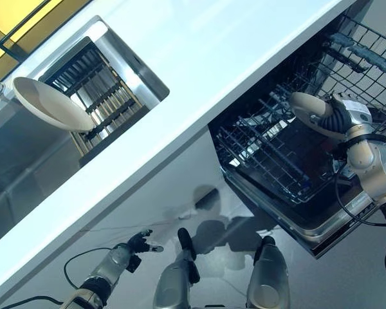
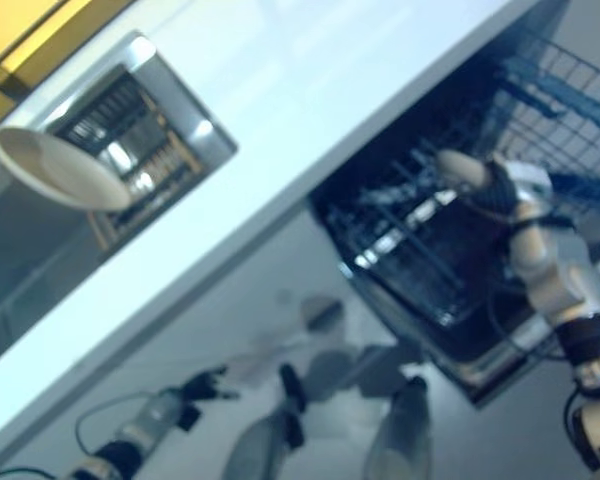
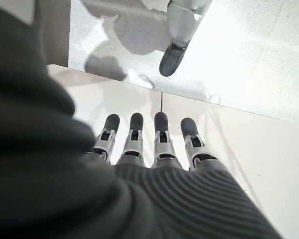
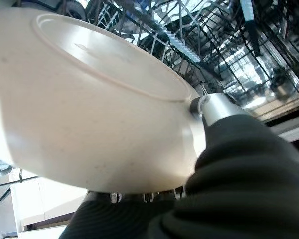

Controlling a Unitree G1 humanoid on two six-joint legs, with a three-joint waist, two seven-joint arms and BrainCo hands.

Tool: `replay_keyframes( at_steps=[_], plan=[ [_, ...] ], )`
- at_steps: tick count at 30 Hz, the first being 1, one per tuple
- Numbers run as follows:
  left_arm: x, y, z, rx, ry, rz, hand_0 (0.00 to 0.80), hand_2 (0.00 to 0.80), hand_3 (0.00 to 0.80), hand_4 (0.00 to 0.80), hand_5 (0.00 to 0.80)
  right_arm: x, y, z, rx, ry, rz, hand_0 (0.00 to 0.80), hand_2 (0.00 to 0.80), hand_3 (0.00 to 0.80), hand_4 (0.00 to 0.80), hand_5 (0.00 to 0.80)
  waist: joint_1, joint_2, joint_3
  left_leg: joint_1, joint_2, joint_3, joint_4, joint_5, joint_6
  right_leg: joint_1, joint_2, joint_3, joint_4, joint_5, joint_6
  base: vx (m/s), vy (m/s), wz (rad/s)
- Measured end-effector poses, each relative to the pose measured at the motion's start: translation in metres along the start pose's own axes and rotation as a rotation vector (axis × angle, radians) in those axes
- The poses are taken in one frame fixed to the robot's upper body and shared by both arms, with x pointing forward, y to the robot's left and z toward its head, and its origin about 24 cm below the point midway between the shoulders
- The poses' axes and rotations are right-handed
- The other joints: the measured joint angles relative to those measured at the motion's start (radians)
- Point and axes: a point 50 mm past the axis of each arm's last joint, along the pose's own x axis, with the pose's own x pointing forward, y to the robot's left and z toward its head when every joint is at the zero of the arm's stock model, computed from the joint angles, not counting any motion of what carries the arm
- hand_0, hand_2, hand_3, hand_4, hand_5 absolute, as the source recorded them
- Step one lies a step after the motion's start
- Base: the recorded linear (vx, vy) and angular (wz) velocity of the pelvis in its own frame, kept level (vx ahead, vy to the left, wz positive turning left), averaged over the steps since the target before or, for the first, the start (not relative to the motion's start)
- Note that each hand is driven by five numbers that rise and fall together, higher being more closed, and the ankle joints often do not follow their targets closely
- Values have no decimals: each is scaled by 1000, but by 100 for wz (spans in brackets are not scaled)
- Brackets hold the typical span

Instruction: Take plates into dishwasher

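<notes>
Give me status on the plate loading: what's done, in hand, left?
Done: no plate shows slotted in the lower rack yet; the dishwasher is open with the rack pulled out. In hand: the right hand holds a plate over the rack. Left: seat that plate, then fetch the second plate leaning at the drying rack. The left hand hangs idle, fingers straight.

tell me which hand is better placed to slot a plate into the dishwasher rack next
The right hand: it grips a cream plate just over the open lower rack. The left hand hangs low by the floor, empty.
</notes>
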Motion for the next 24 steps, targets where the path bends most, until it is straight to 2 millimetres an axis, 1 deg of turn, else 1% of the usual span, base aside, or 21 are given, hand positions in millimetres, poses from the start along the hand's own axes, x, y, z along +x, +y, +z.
replay_keyframes(
  at_steps=[5, 7, 12, 19, 24],
  plan=[
    [0, -1, -1, 2, 11, -10, 0, 0, 0, 0, 0, 6, -3, 1, -12, 23, 10, 800, 800, 800, 800, 800, 1, 0, 0, -12, 0, -9, 2, 2, 1, -6, 0, -5, 1, 0, 0, 16, -19, 3],
    [0, -1, 1, 4, 8, -11, 0, 0, 0, 0, 0, 9, -3, 1, 1, 44, 8, 800, 800, 800, 800, 800, 6, -1, 1, -15, 0, -12, 2, 7, -3, -7, 0, -8, 1, 0, -1, 27, -14, 5],
    [1, -1, 6, 23, -7, -17, 0, 0, 0, 0, 0, 17, -4, -3, 62, 138, -21, 800, 800, 800, 800, 800, 29, -2, 2, -15, -1, -15, 3, 8, -3, -4, -2, -9, 2, 0, 0, 21, 6, 1],
    [2, -1, 7, 25, -6, -19, 0, 0, 0, 0, 0, 22, 2, -1, 139, 231, -65, 800, 800, 800, 800, 800, 29, -3, 2, -14, -4, -18, 7, 9, -2, 0, -7, -10, 7, 1, 0, 30, 22, 2],
    [2, -6, 7, 46, 5, -35, 0, 0, 0, 0, 0, 24, 15, 8, 210, 289, -81, 800, 800, 800, 800, 800, 28, -2, 2, -12, -4, -22, 17, 11, 1, 4, -13, -10, 18, -3, -3, 4, 41, 2]
  ],
)
